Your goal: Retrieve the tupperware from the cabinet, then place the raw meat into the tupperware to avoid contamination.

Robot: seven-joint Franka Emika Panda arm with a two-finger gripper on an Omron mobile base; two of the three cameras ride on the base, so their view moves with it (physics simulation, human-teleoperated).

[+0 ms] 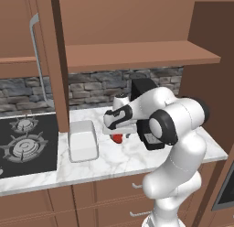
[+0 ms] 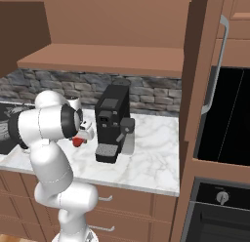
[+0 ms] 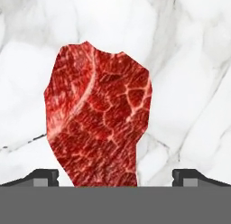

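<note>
Left base view: tub [image 1: 82, 140] sitting on the marble surface [image 1: 119, 162], right beside the stove [image 1: 25, 146] and just under the edge of the open cabinet [image 1: 137, 54] door. Looks empty from here. Meat [image 1: 118, 138] a bit to the right of the tub, apart from it, mostly hidden under the gripper [image 1: 119, 131], which hangs directly over it. Black coffee machine [image 1: 145, 91] behind the arm. No brand or writing readable anywhere.

Right base view: same deal from the other side. Meat [image 2: 77, 142] peeking out as a small red blob on the surface [image 2: 146, 163], just left of the coffee machine [image 2: 112, 124]. Gripper [image 2: 84, 132] right above it, half blocked by the arm. Cabinet [image 2: 112, 58] shelf bare overhead, door swung open with its silver handle [image 2: 217, 65]. Oven [image 2: 219, 207] at lower right. Nothing legible on the coffee machine, too small to tell.

Hand view: looking straight down at the meat [image 3: 97, 119], marbled dark red, lying flat on the white surface [image 3: 189, 83]. Gripper [image 3: 115, 175] wide open, one fingertip [image 3: 43, 177] on each side, meat's lower end between them, not pinched. Can't tell if tips touch the surface.
</note>
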